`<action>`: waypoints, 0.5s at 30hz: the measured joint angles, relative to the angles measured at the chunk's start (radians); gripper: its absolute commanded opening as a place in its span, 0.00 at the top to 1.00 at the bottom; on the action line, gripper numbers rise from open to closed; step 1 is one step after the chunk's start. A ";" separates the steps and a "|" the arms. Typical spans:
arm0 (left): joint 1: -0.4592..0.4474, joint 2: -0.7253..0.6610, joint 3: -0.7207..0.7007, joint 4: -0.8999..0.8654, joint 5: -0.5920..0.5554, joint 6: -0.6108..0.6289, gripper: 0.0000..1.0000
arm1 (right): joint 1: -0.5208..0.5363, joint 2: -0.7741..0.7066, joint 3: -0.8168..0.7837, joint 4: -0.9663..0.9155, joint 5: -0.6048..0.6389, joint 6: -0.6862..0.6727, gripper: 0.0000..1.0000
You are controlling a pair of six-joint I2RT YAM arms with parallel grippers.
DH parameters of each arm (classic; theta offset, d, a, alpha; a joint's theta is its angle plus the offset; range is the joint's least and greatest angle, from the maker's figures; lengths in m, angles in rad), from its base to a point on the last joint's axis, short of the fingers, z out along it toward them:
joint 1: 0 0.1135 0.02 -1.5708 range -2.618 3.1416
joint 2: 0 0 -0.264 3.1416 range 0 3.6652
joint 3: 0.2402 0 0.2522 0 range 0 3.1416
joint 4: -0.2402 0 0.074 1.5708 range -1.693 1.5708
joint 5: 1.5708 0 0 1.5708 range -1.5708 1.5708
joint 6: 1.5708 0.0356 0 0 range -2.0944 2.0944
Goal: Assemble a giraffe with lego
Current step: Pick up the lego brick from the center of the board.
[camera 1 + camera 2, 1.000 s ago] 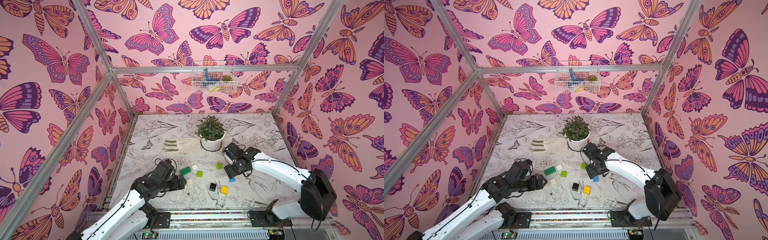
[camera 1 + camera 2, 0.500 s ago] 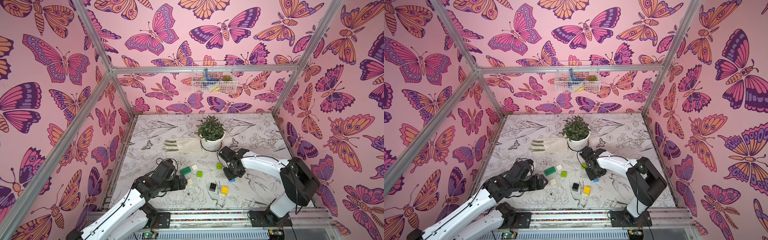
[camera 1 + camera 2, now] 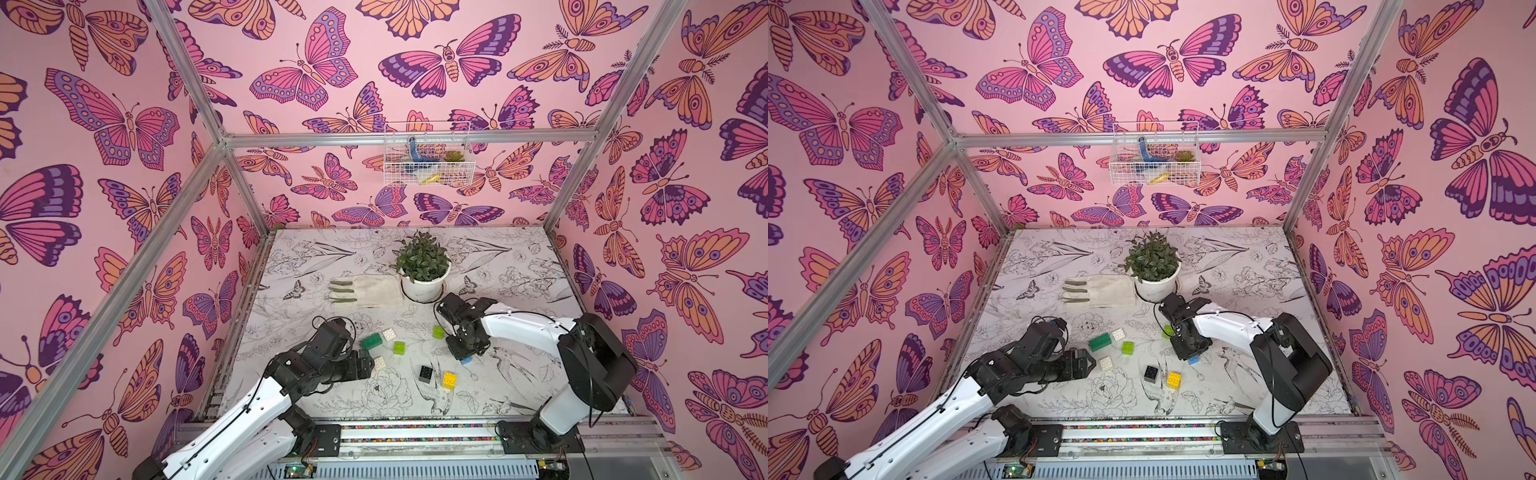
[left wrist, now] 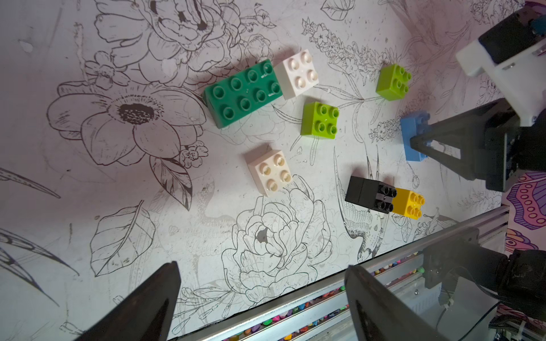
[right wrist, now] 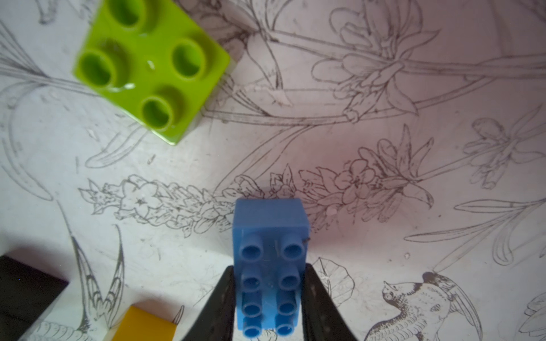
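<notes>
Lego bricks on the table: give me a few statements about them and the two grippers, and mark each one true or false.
1. The right gripper is shut on the long blue brick. True.
2. The left gripper holds a brick. False: it is open and empty.
3. The dark green brick lies right beside a white brick. True.
4. The black brick is stacked on the yellow brick. False: they stand side by side on the table.
</notes>
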 measured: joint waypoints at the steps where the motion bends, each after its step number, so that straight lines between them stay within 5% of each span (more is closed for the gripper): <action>1: 0.000 -0.001 0.000 0.000 0.000 0.000 0.07 | 0.000 0.000 0.000 0.000 0.000 -0.004 0.65; 4: 0.000 -0.007 0.000 0.000 0.000 0.000 0.07 | 0.000 0.001 0.000 0.000 0.000 -0.014 0.64; 15: 0.000 -0.017 0.000 0.000 0.001 0.000 0.07 | 0.000 0.000 0.001 0.000 0.000 -0.035 0.86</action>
